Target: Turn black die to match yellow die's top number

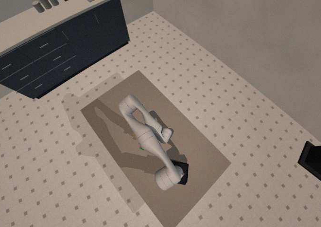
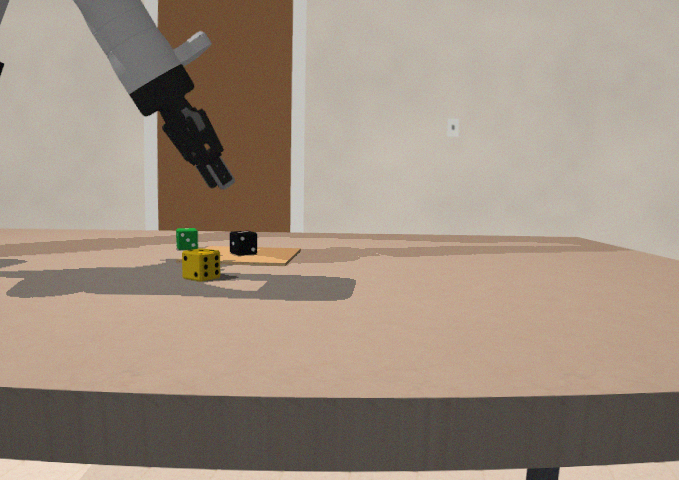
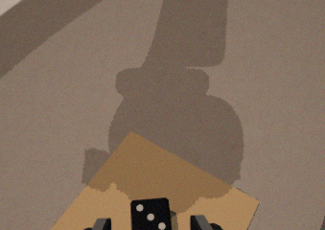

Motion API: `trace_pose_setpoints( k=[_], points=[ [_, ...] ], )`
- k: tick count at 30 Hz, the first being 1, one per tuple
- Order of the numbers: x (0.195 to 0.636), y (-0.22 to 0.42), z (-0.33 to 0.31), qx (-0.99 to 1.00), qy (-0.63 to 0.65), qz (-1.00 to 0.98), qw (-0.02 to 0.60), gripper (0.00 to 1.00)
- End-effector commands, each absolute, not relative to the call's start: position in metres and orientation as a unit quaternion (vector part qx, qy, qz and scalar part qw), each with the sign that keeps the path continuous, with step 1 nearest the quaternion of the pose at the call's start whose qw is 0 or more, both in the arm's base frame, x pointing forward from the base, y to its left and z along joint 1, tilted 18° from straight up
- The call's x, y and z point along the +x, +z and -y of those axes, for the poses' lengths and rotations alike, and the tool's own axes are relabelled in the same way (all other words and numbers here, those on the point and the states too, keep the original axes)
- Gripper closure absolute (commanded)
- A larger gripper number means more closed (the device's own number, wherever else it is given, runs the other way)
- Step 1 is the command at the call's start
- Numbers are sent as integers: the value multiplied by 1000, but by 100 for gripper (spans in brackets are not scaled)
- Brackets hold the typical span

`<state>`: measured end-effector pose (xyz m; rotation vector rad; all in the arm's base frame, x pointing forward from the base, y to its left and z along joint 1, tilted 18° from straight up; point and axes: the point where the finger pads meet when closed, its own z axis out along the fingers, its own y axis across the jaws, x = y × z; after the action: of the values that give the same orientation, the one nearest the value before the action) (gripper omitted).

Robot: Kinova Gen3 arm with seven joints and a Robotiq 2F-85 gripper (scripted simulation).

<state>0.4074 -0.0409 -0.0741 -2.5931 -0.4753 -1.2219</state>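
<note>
The black die (image 2: 243,242) (image 3: 150,215) sits on the tan mat (image 2: 277,255) (image 3: 136,168), near its middle. In the wrist view the face turned to the camera shows three white pips in a diagonal. The yellow die (image 2: 201,264) lies on the table in front of the mat, with a six-pip face toward the exterior camera; its top number is too flat to read. My gripper (image 2: 222,180) (image 3: 150,224) hangs tilted well above the black die, partly open and empty. In the top view the arm hides the black and yellow dice.
A green die (image 2: 186,238) (image 1: 141,148) lies on the table (image 2: 408,316) (image 1: 198,149) left of the mat, behind the yellow die. The arm's base (image 1: 180,171) stands on the table on the left side.
</note>
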Motion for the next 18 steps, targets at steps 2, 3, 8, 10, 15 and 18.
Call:
trace_pose_setpoints(
  k=[2, 3, 8, 10, 15, 18],
  points=[
    [423, -54, 34, -891, -403, 182, 107, 54],
    [424, -53, 34, -895, -393, 183, 105, 54],
    [427, -50, 32, -913, -348, 189, 96, 54],
    [428, -48, 32, -920, -330, 190, 92, 54],
    [430, -47, 30, -929, -304, 193, 89, 54],
    [431, -44, 30, -937, -279, 195, 81, 54]
  ],
)
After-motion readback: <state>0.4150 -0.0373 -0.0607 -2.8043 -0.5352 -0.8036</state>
